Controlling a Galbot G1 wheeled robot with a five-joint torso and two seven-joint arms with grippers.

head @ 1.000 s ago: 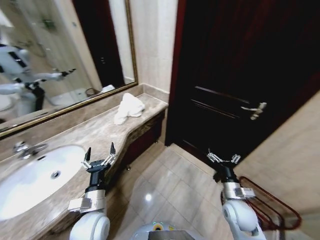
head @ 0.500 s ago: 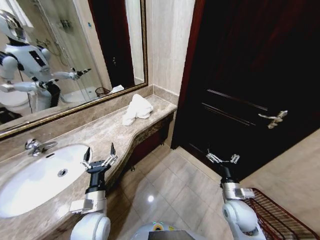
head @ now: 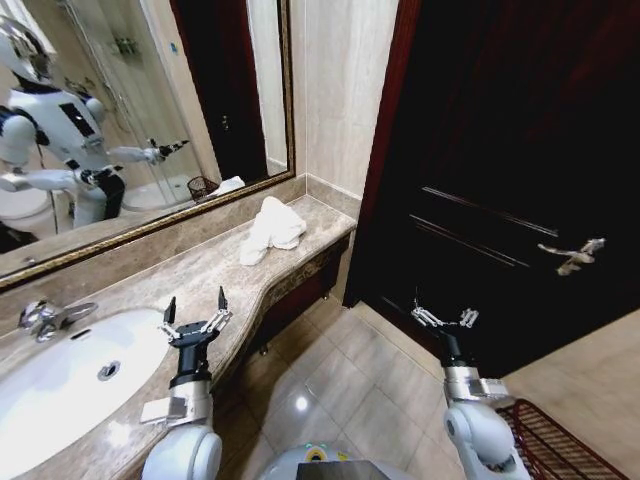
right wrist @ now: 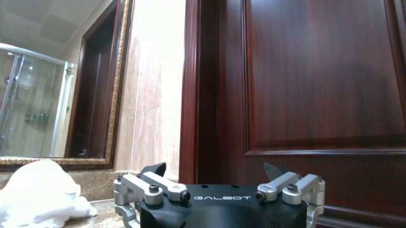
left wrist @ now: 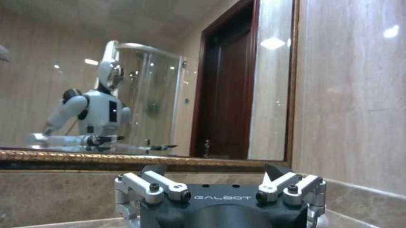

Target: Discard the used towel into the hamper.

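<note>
Towel point(head: 271, 229) sits crumpled at the far end of the tabletop point(head: 190, 275), near the door-side corner, untouched; white, soft, bunched in a loose heap. Hamper point(head: 555, 445): dark red wire basket on the floor at near right, beside the right arm. Left gripper point(head: 196, 308) hovers over the tabletop edge by the sink point(head: 60, 375), fingers spread wide, empty. Right gripper point(head: 444, 317) raised before the door point(head: 520, 170), likewise wide open and empty. Both look staged for approach, well short of the towel.

A marble counter point(head: 205, 272) runs under the mirror, with a white sink point(head: 60, 375) set into it and a crumpled white towel point(head: 270, 229) lying at its far end. The hamper point(head: 560, 450) stands on the tiled floor point(head: 350, 390).
</note>
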